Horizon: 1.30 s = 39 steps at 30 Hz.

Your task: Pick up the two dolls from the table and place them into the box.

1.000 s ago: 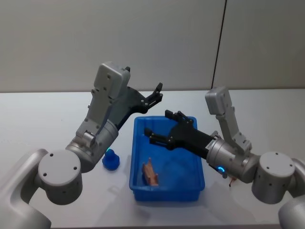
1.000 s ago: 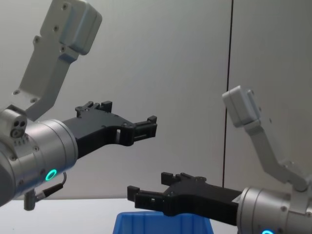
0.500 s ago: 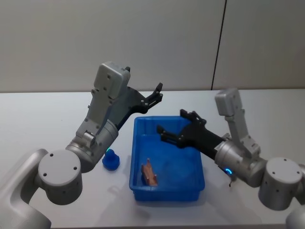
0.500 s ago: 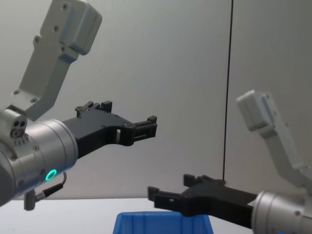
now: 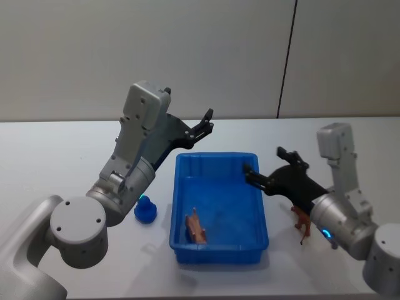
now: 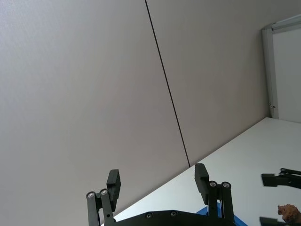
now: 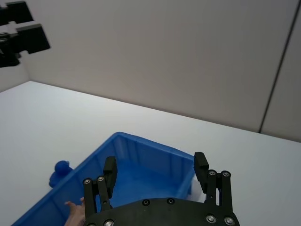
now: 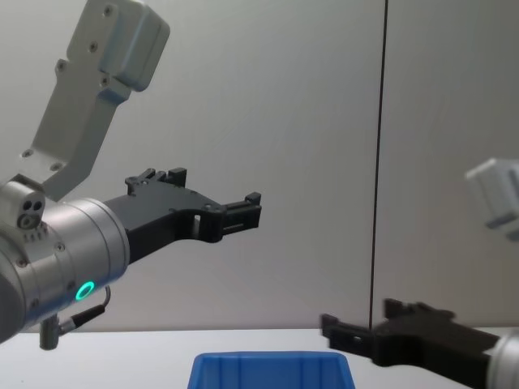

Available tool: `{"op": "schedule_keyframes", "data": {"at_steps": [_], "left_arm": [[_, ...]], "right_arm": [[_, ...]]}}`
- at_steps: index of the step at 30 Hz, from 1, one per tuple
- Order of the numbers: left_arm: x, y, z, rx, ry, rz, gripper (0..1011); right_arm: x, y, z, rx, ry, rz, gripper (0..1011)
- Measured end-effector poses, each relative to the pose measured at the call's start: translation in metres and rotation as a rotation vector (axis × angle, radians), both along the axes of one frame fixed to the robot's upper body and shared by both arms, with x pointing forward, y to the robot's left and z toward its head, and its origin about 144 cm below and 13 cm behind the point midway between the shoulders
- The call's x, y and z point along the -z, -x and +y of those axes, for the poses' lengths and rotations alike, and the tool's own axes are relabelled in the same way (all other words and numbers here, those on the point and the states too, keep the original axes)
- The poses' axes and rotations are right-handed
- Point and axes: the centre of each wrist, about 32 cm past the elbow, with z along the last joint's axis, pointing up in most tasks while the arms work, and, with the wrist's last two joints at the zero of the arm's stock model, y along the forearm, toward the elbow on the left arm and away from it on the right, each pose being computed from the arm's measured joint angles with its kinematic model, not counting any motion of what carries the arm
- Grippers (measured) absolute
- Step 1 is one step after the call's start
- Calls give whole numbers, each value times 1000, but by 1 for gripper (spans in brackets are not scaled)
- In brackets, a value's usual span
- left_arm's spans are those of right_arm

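One doll (image 5: 197, 228) is lying in the box (image 5: 219, 252); the other doll (image 5: 302, 222) is waiting on the surface (image 5: 56, 156) beside it, with the left gripper (image 5: 208, 120) and right gripper (image 5: 264, 161) hovering, fingers spread.

- Your box (image 5: 218, 257), bright blue with a thick rim and round corners, sits flat on the white table (image 5: 56, 156), open side up.
- You can see the first doll (image 5: 197, 228), peach and reddish-brown, lying inside the box near its front left corner.
- You can see the second doll (image 5: 303, 222), small and brown, on the table near the box's right side, outside it and partly hidden.
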Motion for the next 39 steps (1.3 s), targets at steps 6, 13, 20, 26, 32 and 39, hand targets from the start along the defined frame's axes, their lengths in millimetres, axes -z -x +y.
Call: {"op": "schedule_keyframes", "data": {"at_steps": [6, 13, 20, 26, 32, 39], "left_arm": [[0, 0, 0, 0, 0, 0, 1001], [0, 0, 0, 0, 0, 0, 1001], [0, 0, 0, 0, 0, 0, 1001], [0, 0, 0, 0, 0, 0, 1001], [0, 0, 0, 0, 0, 0, 1001], [0, 0, 0, 0, 0, 0, 1001]], "right_arm": [[0, 13, -10, 96, 21, 34, 1001], [2, 27, -19, 181, 47, 97, 1001], [6, 36, -24, 234, 67, 171, 1001], [10, 40, -24, 258, 78, 222, 1001], [16, 41, -21, 274, 89, 265, 1001], [23, 39, -17, 285, 102, 305, 1001]]}}
